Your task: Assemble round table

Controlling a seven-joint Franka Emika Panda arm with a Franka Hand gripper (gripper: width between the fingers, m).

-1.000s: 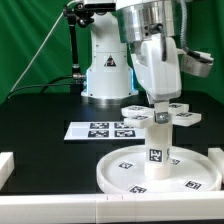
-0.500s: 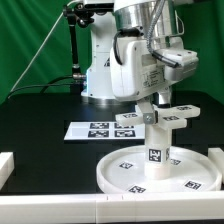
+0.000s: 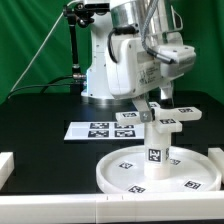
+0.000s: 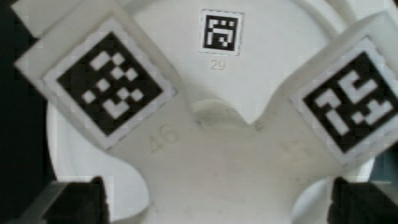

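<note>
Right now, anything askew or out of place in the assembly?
Nothing stands out. The leg stands upright on the round disc, the cross-shaped foot sits level on top, and the gripper is at the foot.
</note>
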